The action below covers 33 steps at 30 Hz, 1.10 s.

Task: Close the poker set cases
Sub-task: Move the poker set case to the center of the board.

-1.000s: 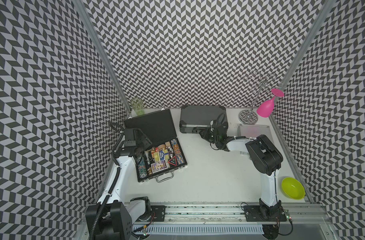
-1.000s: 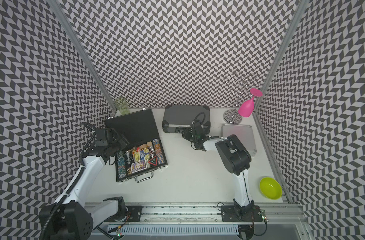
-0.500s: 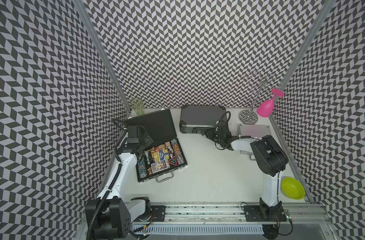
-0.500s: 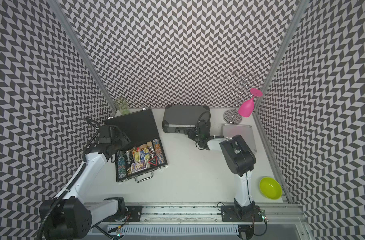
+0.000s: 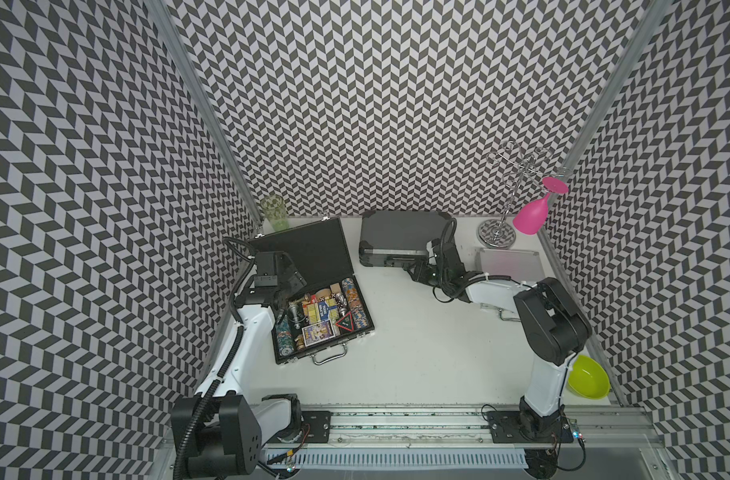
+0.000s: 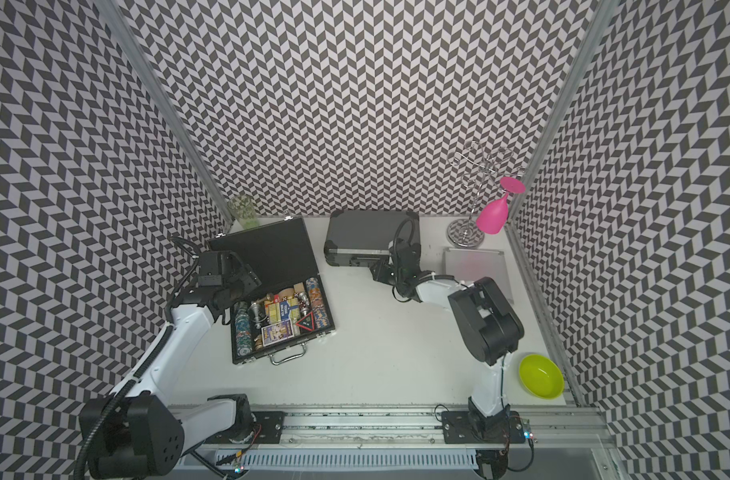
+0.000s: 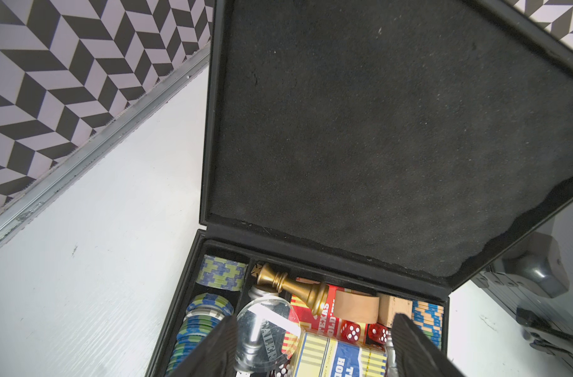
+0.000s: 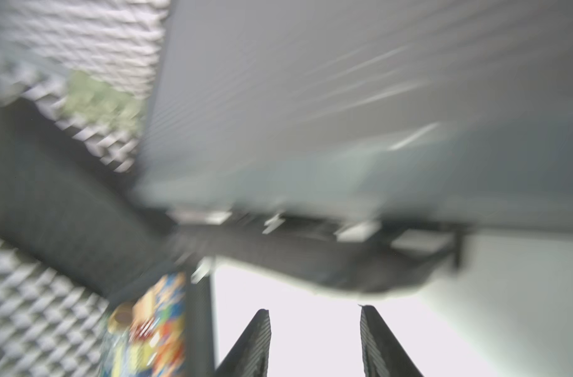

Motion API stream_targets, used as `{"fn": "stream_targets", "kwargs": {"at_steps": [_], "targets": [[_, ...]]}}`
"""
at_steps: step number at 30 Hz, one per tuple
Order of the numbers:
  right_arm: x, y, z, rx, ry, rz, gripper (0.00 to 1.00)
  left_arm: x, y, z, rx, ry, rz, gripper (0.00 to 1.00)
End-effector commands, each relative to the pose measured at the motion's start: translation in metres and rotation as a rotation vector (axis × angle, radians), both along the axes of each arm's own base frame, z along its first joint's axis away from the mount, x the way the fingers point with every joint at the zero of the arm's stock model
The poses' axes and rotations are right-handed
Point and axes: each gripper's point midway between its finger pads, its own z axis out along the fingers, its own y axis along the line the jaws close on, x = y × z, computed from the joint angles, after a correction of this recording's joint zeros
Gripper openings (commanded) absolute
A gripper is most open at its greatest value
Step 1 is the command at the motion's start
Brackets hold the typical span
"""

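Black foam-lined case [image 7: 360, 163], seemingly ribbed neighbour [image 5: 396, 232]

Bright light, blurry right-wrist view

- Flat black case [image 7: 376, 130]: lid lined in matt, rough black foam, frayed at one edge.
- Dark grey case [image 5: 400, 232], far centre: ribbed shell, shiny metal trim.
- Silver case [image 5: 510, 266], far right: finely ribbed, satin aluminium.
- Chess piece [image 7: 291, 289]: glossy gold.
- Worktop [image 5: 417, 332]: smooth matt white.
- Rack [image 5: 497, 239]: mirror-bright chrome.
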Motion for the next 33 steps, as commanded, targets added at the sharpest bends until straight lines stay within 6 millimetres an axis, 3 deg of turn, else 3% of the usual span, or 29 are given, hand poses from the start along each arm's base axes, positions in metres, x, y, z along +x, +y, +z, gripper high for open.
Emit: {"fn": "stream_targets", "kwargs": {"at_steps": [1, 5, 13, 21, 29, 33], "targets": [[-0.037, 0.035, 0.015, -0.026, -0.072, 0.122, 0.46, 0.0, 0.0, 0.016, 0.004, -0.03, 0.003, 0.76], [-0.066, 0.069, 0.011, -0.036, -0.071, 0.188, 0.46, 0.001, -0.001, 0.026, 0.017, -0.04, -0.02, 0.76], [-0.089, 0.124, -0.005, -0.098, -0.051, 0.252, 0.45, -0.002, -0.009, 0.037, -0.003, -0.06, -0.056, 0.76], [-0.095, 0.129, -0.04, -0.154, 0.002, 0.238, 0.43, -0.003, -0.012, 0.044, -0.015, -0.077, -0.066, 0.76], [-0.104, 0.126, -0.064, -0.185, 0.044, 0.231, 0.33, -0.006, -0.012, 0.042, -0.013, -0.075, -0.066, 0.76], [-0.111, 0.128, -0.081, -0.289, 0.057, 0.217, 0.31, -0.006, -0.013, 0.04, -0.019, -0.075, -0.067, 0.76]]}}
